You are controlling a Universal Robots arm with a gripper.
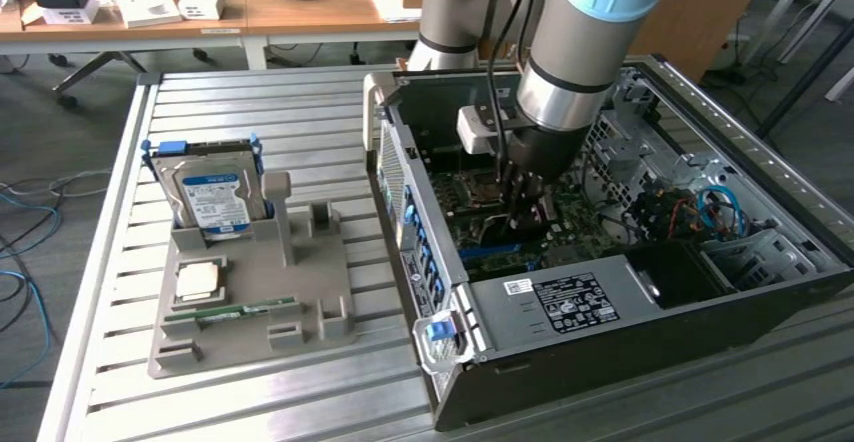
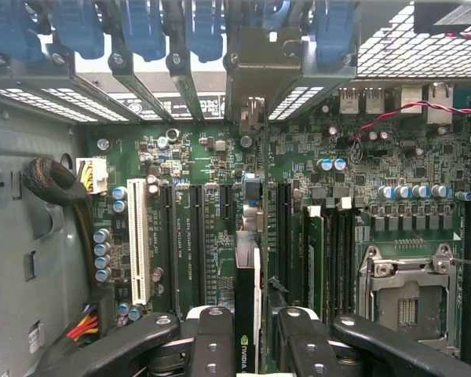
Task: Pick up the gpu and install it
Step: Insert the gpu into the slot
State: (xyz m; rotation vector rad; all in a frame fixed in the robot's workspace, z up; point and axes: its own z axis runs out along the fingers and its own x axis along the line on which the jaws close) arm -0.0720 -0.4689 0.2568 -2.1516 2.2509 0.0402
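Dark and thin, the gpu [image 2: 246, 314] is being gripped edge-on between the two black fingers [image 2: 212, 342] of the pincer [image 2: 248, 345]. The pincer is being kept closed on the card's upper edge so that the connector edge is pointing down at the motherboard [image 2: 424, 157]. The card is being held upright, in line with the long black expansion slots [image 2: 196, 236]. Its silver bracket [image 2: 255, 86] is being presented to the slotted back wall. Whether the card is touching its slot cannot be told.

All this is being done inside the open computer case [image 1: 601, 362], lying on its side on the desk [image 1: 267, 92]. The board's processor socket [image 2: 408, 302] is lying empty. On the exterior view's left, well apart from the case, a grey holder [image 1: 314, 332] is carrying a hard drive [image 1: 214, 197] standing upright, a square chip [image 1: 198, 280] and a green memory stick [image 1: 247, 310].
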